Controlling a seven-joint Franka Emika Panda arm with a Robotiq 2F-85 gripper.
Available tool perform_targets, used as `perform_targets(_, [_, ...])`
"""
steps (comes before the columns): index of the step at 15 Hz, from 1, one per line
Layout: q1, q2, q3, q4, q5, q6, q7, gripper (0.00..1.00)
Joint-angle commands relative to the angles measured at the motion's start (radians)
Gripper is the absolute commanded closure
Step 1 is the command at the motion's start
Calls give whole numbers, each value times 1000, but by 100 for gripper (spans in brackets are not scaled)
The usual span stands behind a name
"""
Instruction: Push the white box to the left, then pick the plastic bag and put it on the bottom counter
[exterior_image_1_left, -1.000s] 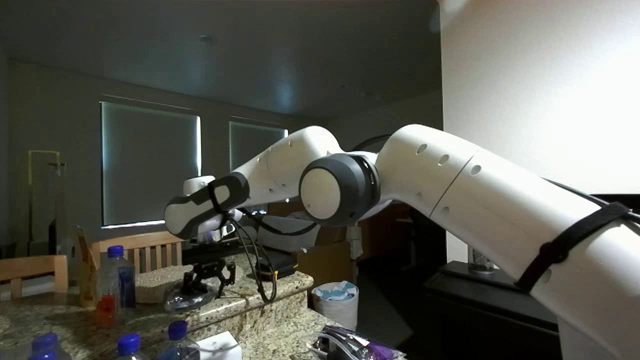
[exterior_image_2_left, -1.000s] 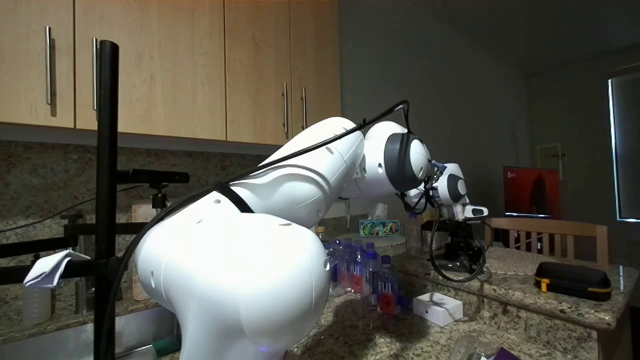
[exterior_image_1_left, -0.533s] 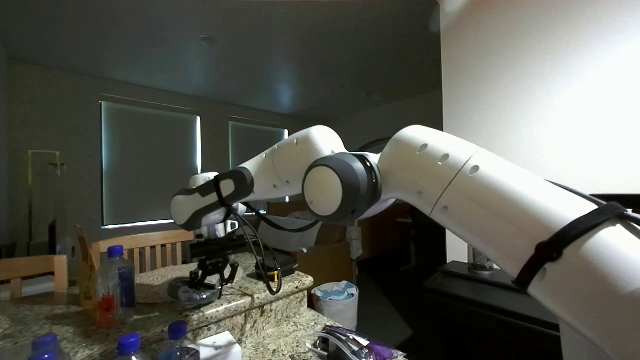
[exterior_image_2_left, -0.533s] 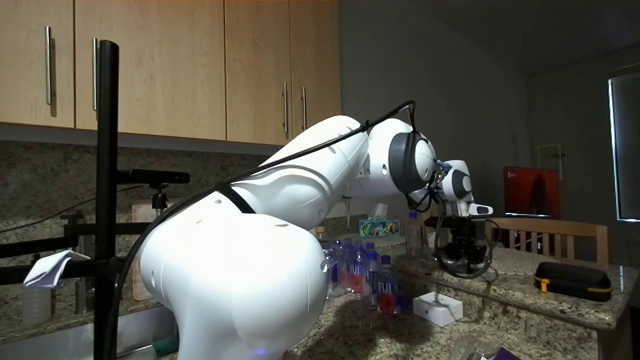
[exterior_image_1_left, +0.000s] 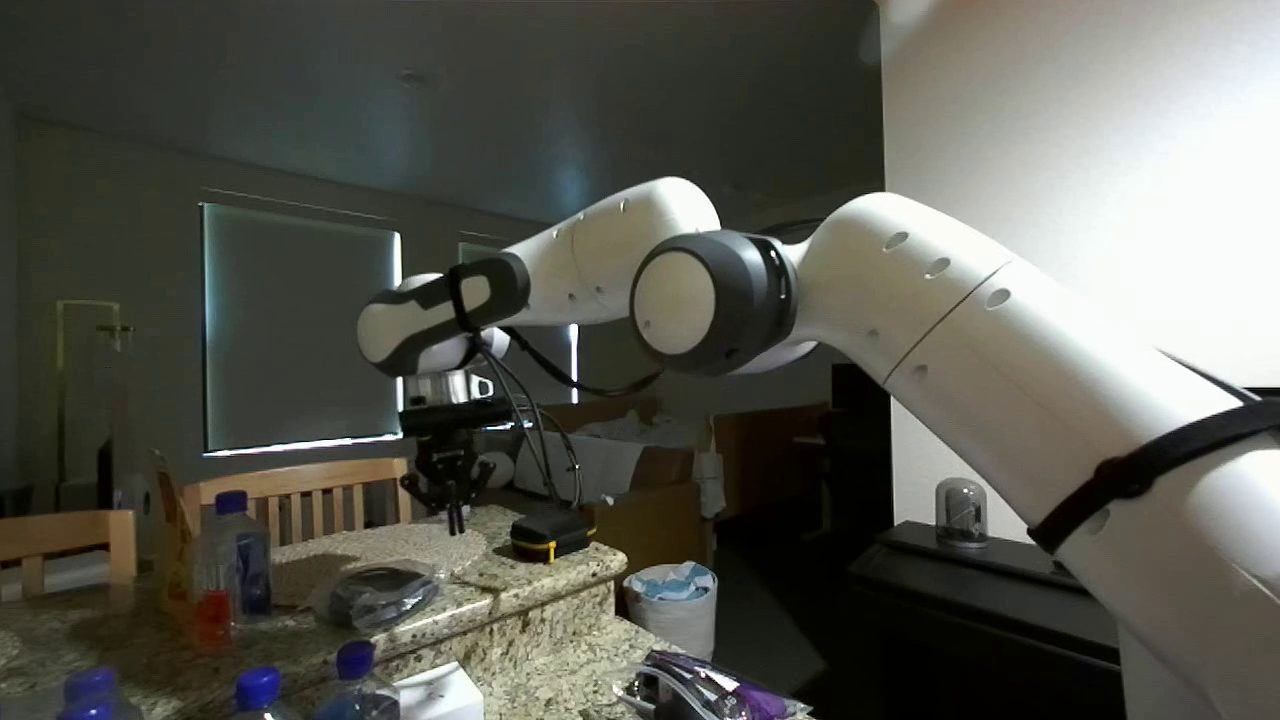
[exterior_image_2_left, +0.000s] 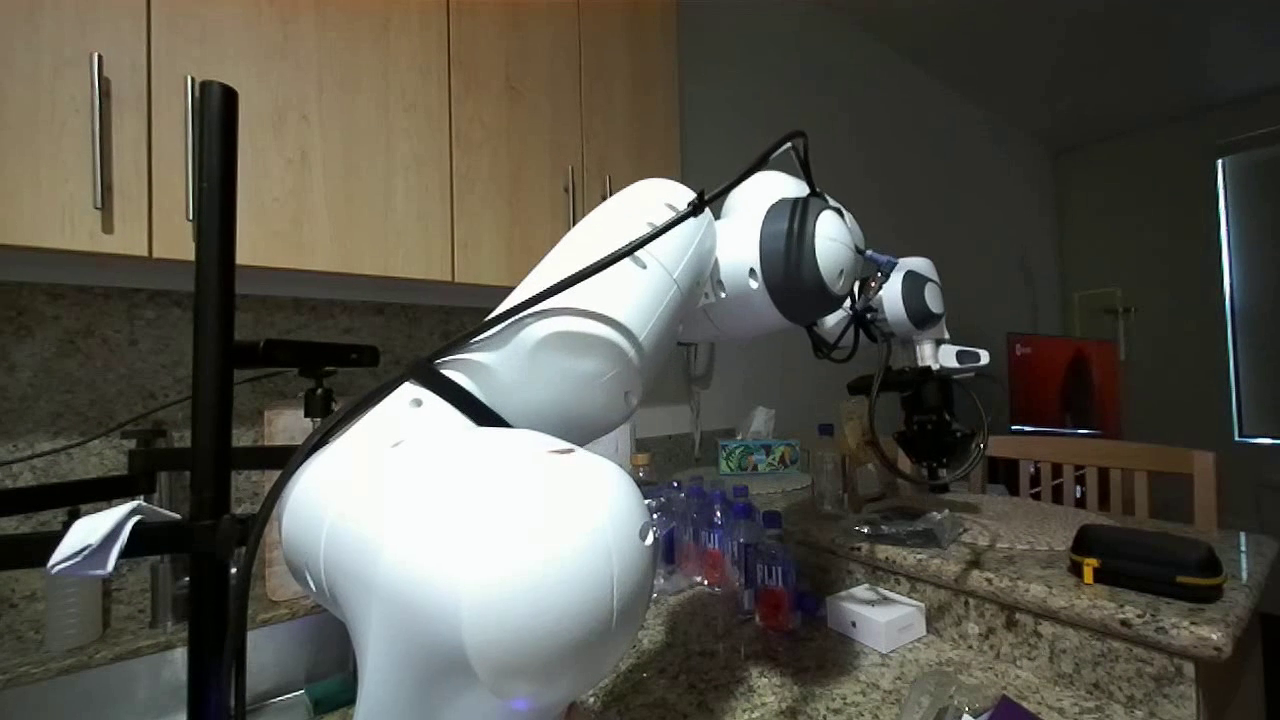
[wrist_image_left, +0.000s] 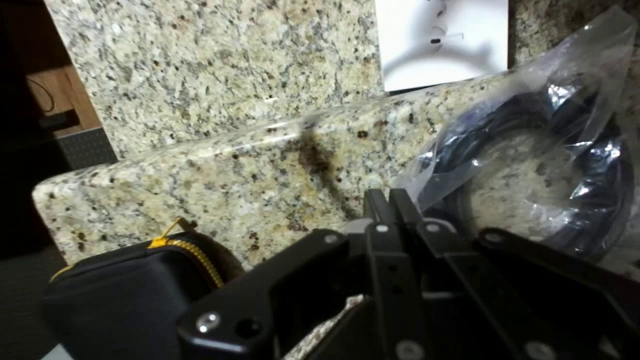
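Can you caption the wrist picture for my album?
Shut and empty, the pincer hangs above the granite counter, black case left, plastic bag right.

My arm (exterior_image_1_left: 930, 290) stretches out, bent at the elbow (exterior_image_1_left: 676, 303), its forearm (exterior_image_1_left: 600, 255) sloping down to the wrist (exterior_image_1_left: 440, 322); beneath that, my tool (exterior_image_1_left: 456, 527) hangs pointing straight down, its two fingers (wrist_image_left: 375, 207) closed together, side by side.

I see a white box (exterior_image_2_left: 876, 617), a bottom counter (wrist_image_left: 235, 65) speckled beige, grey and brown, a clear plastic bag (exterior_image_1_left: 380, 597), a black case (exterior_image_2_left: 1150, 555) with yellow zip (exterior_image_2_left: 1089, 572), and my black gripper (wrist_image_left: 386, 195).
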Motion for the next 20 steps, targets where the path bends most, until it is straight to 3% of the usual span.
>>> perform_targets(1, [-23, -128, -1, -148, 9, -30, -43, 93])
perform_targets(7, [-39, -167, 29, -242, 41, 18, -115, 94])
perform_targets(8, [-47, -162, 51, -241, 38, 17, -120, 69])
perform_targets(10, [-44, -157, 67, -250, 43, 39, -131, 66])
perform_targets(15, [-31, -132, 100, -258, 43, 125, -126, 34])
perform_targets(20, [-8, -95, 79, -292, 0, 287, -83, 2])
